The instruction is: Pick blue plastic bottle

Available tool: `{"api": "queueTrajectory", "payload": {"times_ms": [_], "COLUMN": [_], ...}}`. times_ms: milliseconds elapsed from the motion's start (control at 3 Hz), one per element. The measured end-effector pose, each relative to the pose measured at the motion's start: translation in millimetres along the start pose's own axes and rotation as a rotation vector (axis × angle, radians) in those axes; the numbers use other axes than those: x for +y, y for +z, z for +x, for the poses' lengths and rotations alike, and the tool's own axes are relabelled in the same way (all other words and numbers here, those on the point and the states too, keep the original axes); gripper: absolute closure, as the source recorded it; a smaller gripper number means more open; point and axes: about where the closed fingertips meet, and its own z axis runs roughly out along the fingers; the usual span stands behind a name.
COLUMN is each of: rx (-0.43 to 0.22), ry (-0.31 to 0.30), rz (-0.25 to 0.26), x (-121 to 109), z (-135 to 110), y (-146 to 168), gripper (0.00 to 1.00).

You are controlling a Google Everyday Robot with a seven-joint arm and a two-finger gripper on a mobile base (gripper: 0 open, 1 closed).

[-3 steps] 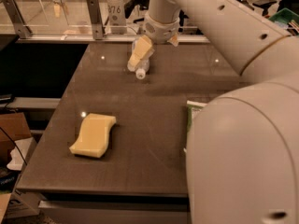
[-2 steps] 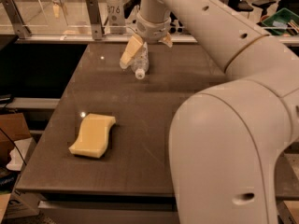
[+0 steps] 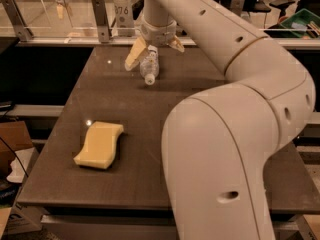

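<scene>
The blue plastic bottle (image 3: 150, 66) lies on its side at the far end of the dark table (image 3: 150, 119), its white cap pointing toward the camera and its base end tucked up under the wrist of the arm. The gripper (image 3: 154, 57) is down over that far end with its two tan fingers (image 3: 135, 54) spread apart, one to the left of the bottle and the other to its right, so that the bottle's upper body sits in the gap between them. Whether either finger touches the plastic cannot be made out, and the bottle still rests on the table. A second ago only the tip of the second tan finger showed on the right, and the first lay right over the bottle's body. That finger has since swung out to the left, and the second finger now shows more fully on the right. The bottle itself has kept its place and its angle through all three views. The yellow sponge (image 3: 100, 144) lies flat near the front left of the table, well apart from the bottle, and has not moved. The arm (image 3: 225, 134) has changed most: its bulky white elbow has swung left toward the middle of the foreground and hides the greenish object that showed beside it a second ago. Behind the table runs a metal rail (image 3: 60, 39), and a green bin (image 3: 306, 20) sits at the upper right.
</scene>
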Motion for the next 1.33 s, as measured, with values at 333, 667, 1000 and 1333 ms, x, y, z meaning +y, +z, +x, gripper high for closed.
{"api": "queueTrajectory", "payload": {"times_ms": [333,667,1000,1333], "rx": [0.009,0.024,0.028,0.024], "ry": [0.049,0.075,0.075,0.065], "rz": [0.026,0.036,0.047,0.052], "x": [-5.3,-9.4,-9.0,-6.1], "z": [-3.8,-6.3,-8.8,-10.8], "y": [9.8,19.8,23.6,23.5], "gripper": [0.0,0.0,0.15,0.38]}}
